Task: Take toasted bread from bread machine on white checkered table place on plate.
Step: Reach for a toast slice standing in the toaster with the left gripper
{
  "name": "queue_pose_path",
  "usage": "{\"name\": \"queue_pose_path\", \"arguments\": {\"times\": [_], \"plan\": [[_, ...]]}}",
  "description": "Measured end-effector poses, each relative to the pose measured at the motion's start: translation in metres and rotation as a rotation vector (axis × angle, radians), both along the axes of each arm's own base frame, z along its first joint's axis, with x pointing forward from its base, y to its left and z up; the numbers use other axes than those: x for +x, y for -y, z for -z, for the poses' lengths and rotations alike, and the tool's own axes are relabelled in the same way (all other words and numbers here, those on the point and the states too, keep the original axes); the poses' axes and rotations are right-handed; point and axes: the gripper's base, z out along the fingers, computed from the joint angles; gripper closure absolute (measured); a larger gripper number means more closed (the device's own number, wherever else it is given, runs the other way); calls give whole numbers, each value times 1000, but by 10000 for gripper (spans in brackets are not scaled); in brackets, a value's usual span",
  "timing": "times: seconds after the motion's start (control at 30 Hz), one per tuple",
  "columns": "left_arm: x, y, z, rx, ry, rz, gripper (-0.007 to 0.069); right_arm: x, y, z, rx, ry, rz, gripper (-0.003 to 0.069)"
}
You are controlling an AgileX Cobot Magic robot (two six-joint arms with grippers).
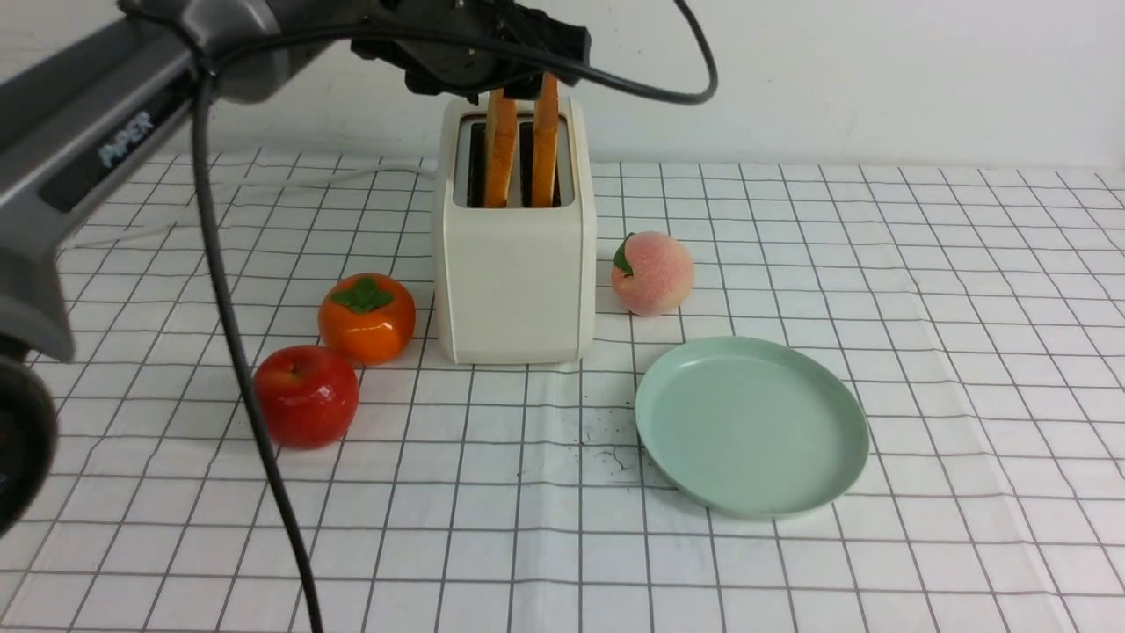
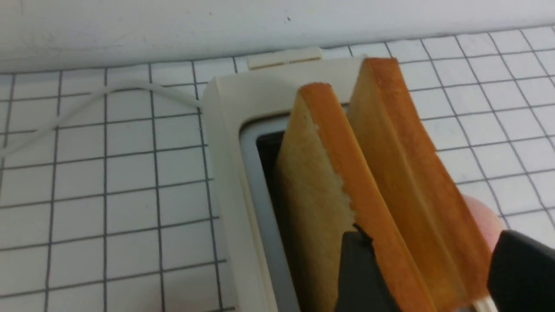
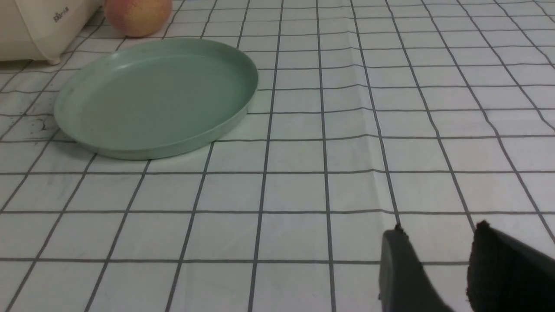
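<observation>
White checkered table: spreads across the whole front view and carries everything below
My left arm: reaches in from my left side, up and over to the top of the toaster, with a black cable hanging down from it
Toaster: cream-white, two slots, upright near the middle of the table toward the far wall
Plate: pale mint green, bare, lying flat in front of the toaster and to its right, close by but apart from it
Left slice of toast: on edge in the left slot, top half sticking out
Right slice of toast: on edge in the right slot, standing a little higher than its twin
Apple: red, front left of the toaster
Persimmon: orange, just behind the apple, beside the toaster's left wall
Peach: just beside the toaster's right wall, behind the plate
My left claw: spread wide over the slots, both slices standing between the two black fingers; I cannot tell whether either finger presses on the bread
My right claw: low over bare cloth to the right of the plate, fingers partly apart, nothing between them
White cord: trails from the toaster's back across the cloth
</observation>
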Motion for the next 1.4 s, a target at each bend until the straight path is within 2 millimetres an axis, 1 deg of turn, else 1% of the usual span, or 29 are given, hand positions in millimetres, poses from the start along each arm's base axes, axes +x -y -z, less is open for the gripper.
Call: {"name": "queue_pose_path", "arguments": {"times": [0.2,0.37,0.57,0.6,0.63,0.7,0.83,0.97,1.0,1.03,1.1,1.17,1.33,1.37,1.4], "plan": [[14,0,12,26,61,-46,258,0,0,0,0,0,0,419],[22,4,19,-5,91,-52,276,0,0,0,0,0,0,419],[33,9,41,29,95,-42,280,0,0,0,0,0,0,419],[33,9,42,30,94,-43,280,0,0,0,0,0,0,419],[36,9,48,41,90,-48,280,0,0,0,0,0,0,419],[38,9,51,42,94,-59,282,0,0,0,0,0,0,419],[39,9,50,42,112,-77,293,0,0,0,0,0,0,419],[41,9,53,48,116,-84,339,0,0,0,0,0,0,419],[41,9,53,48,116,-85,369,0,0,0,0,0,0,419],[41,9,54,48,115,-85,380,0,0,0,0,0,0,419],[41,9,53,47,117,-87,462,0,0,0,0,0,0,419],[41,8,51,49,120,-88,517,0,0,0,0,0,0,419],[39,7,47,47,124,-91,523,0,0,0,0,0,0,419],[37,6,42,45,132,-93,523,0,0,0,0,0,0,419],[37,6,41,46,133,-93,523,0,0,0,0,0,0,419]]}}
